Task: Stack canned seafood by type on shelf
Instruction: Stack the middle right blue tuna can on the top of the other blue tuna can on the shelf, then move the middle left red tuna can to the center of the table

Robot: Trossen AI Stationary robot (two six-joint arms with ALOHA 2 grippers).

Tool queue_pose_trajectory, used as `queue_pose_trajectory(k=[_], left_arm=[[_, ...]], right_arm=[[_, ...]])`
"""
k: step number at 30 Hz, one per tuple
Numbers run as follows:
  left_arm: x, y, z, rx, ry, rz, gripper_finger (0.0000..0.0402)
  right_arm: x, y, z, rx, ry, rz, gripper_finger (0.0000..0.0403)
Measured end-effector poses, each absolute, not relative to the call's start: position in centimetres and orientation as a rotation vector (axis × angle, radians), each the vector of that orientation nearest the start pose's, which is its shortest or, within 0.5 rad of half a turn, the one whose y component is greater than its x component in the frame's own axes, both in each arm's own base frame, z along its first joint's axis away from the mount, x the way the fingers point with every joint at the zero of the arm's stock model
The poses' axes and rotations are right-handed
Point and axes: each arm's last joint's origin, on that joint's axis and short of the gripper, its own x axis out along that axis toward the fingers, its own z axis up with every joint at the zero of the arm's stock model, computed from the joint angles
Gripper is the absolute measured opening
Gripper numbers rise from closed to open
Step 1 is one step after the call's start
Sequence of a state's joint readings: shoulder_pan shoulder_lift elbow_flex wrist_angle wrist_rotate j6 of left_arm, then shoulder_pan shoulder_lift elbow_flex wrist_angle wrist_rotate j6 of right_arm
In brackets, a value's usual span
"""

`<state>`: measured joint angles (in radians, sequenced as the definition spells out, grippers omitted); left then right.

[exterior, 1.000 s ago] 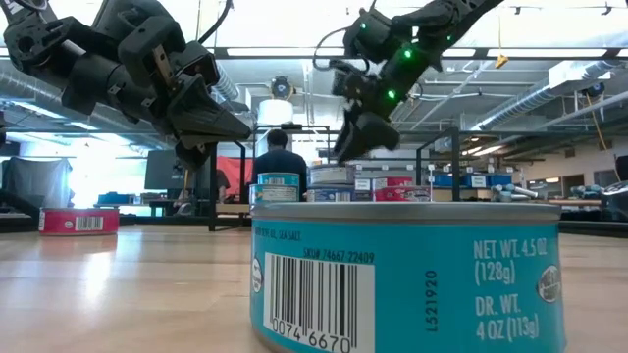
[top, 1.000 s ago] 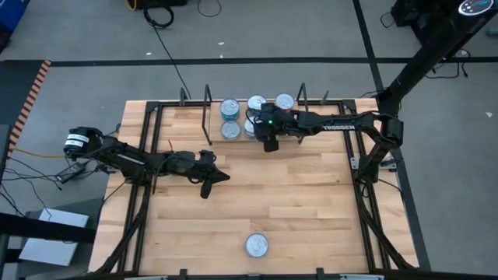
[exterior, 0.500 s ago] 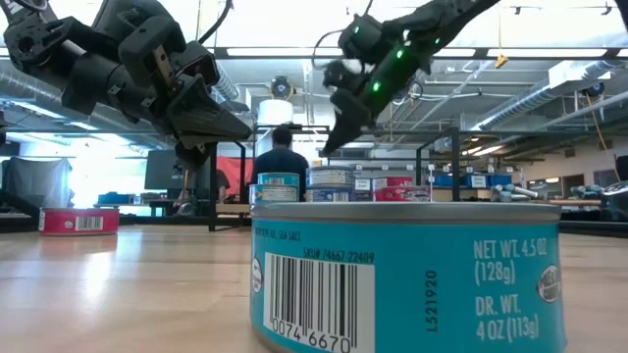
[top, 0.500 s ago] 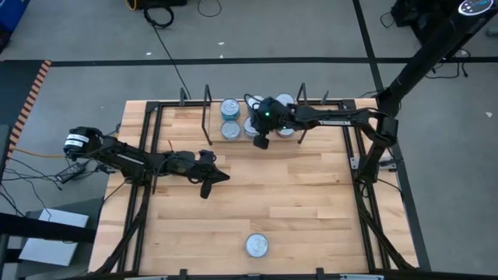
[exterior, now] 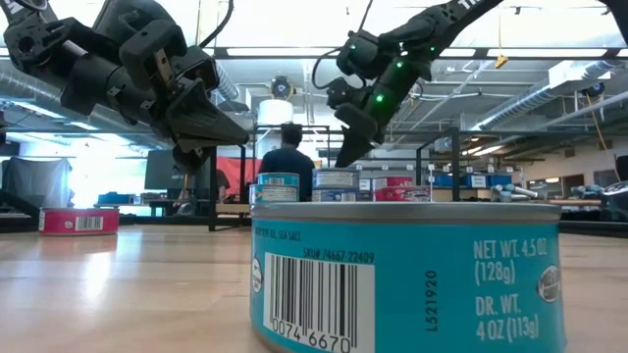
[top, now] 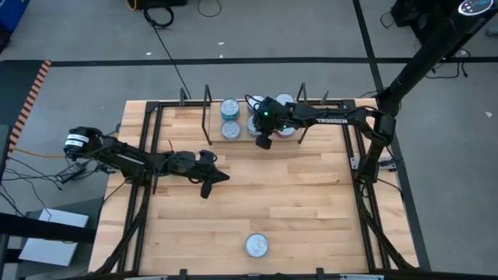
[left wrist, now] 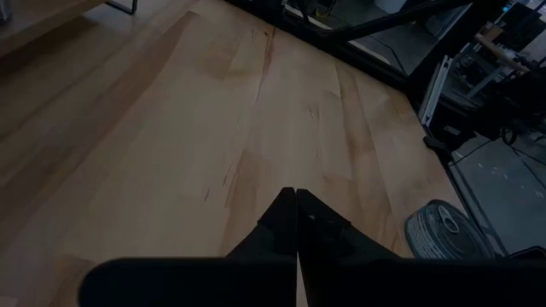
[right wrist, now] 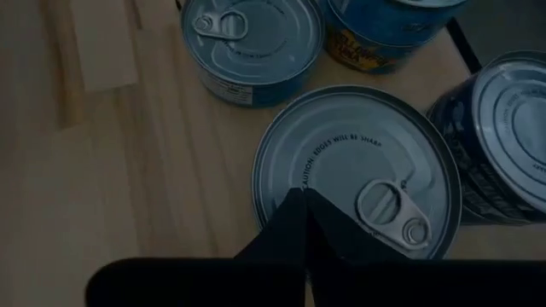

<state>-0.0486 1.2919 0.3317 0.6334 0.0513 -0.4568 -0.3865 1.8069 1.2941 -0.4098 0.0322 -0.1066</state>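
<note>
Several flat tins with silver lids stand on the light-wood shelf (top: 215,118) at the table's far edge, between black wire uprights. My right gripper (top: 263,142) is shut, its tips low over the near rim of a silver-lidded tin (right wrist: 358,183) among blue-labelled tins (right wrist: 252,43). In the low view the right gripper (exterior: 341,162) slants down just above the tins. One blue-labelled tin (top: 257,245) rests on its base near the table's near edge. My left gripper (top: 205,190) is shut and empty over bare table, left of centre. My right gripper's shut fingertips (right wrist: 294,213) stand over the near rim of the silver lid (right wrist: 286,175), slanting down from the right. Whether they touch the lid, I cannot tell.
The lone teal tin fills the low view's foreground (exterior: 407,279). A red-labelled tin (exterior: 77,221) shows at that view's left. The black frame rails (top: 148,155) run along the table's sides. Bare wood (top: 311,194) lies between the shelf and the lone tin. A person (exterior: 287,162) stands beyond the table.
My right gripper has stayed about where it was, over the tins on the shelf, and has tipped from pointing nearly straight down to slanting. The front middle tin on the shelf has shifted a little to the right.
</note>
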Motion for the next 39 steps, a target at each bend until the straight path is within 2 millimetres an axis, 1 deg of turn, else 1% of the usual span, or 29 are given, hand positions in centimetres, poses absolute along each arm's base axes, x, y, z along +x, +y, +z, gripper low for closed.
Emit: queue_pose_trajectory(k=[6, 9, 12, 16, 19, 22, 25, 28, 32, 35, 39], left_arm=[[22.8, -1.3, 16.0, -0.454, 0.343, -0.023, 0.0001], [22.8, -1.2, 16.5, -0.459, 0.345, -0.018, 0.0001], [22.8, -1.2, 17.7, -0.440, 0.383, 0.003, 0.0001], [22.2, -1.1, 19.6, -0.405, 0.505, 0.057, 0.0001], [21.3, -1.0, 20.8, -0.398, 0.643, 0.116, 0.0001], [20.0, -0.8, 21.9, -0.456, 0.788, 0.240, 0.0001], [19.0, -0.9, 22.8, -0.555, 0.860, 0.382, 0.0001], [18.0, -1.3, 23.3, -0.639, 0.853, 0.525, 0.0001], [16.3, -1.8, 21.8, -0.693, 0.845, 0.701, 0.0001], [15.3, -1.7, 20.2, -0.723, 0.838, 0.793, 0.0001], [14.3, -1.3, 18.2, -0.707, 0.830, 0.891, 0.0001]], right_arm=[[35.6, -14.8, 22.3, 0.047, 0.931, -0.334, 0.0009], [36.1, -15.0, 23.3, 0.021, 0.903, -0.331, 0.0014], [36.6, -15.0, 25.0, -0.025, 0.853, -0.321, 0.0024], [37.2, -14.4, 28.6, -0.054, 0.750, -0.317, 0.0037], [37.4, -13.2, 31.2, -0.074, 0.694, -0.292, 0.0038], [37.4, -11.5, 32.7, -0.070, 0.669, -0.264, 0.0025], [37.1, -9.5, 33.7, -0.030, 0.651, -0.238, 0.0007], [36.9, -7.5, 34.1, 0.039, 0.663, -0.212, 0.0010], [36.9, -4.5, 33.6, 0.127, 0.722, -0.177, 0.0008], [37.0, -2.3, 33.2, 0.162, 0.738, -0.156, 0.0004], [36.8, 0.1, 32.6, 0.186, 0.780, -0.191, 0.0004]])
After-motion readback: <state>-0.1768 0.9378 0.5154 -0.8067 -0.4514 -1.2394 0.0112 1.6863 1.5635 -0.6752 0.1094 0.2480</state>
